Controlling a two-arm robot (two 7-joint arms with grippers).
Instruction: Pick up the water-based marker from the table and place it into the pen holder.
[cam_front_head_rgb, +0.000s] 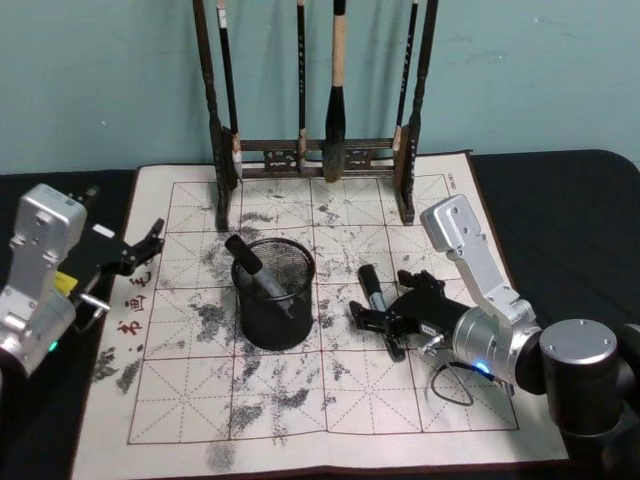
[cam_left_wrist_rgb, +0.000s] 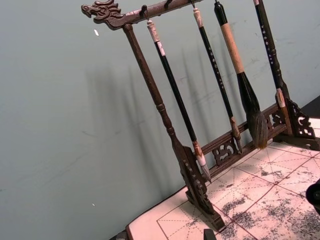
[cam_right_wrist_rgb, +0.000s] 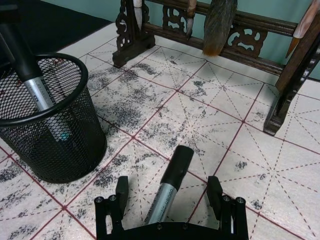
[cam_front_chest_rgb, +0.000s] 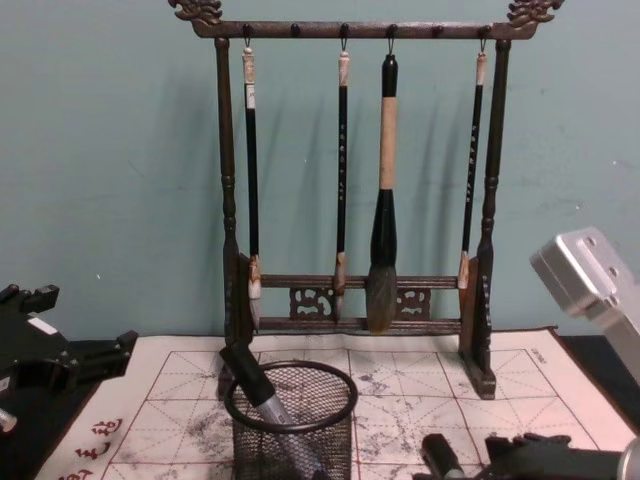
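The brush rack (cam_front_chest_rgb: 360, 29) stands at the far edge of the ink-spotted mat (cam_front_head_rgb: 300, 412). The pen holder (cam_front_head_rgb: 275, 300) sits mid-mat with one marker (cam_front_head_rgb: 247, 262) leaning inside. My left gripper (cam_front_head_rgb: 150, 243) is spread open at the mat's left edge. My right gripper (cam_right_wrist_rgb: 168, 196) is low and released, its fingers wide on either side of the water-based marker (cam_right_wrist_rgb: 177, 167), which lies on the mat just right of the holder.

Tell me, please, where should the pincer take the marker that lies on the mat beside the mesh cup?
Grip the marker on its grey barrel, just behind the black cap, coming from above. It lies flat on the mat, and the open right pincer straddles it, one finger on each side.
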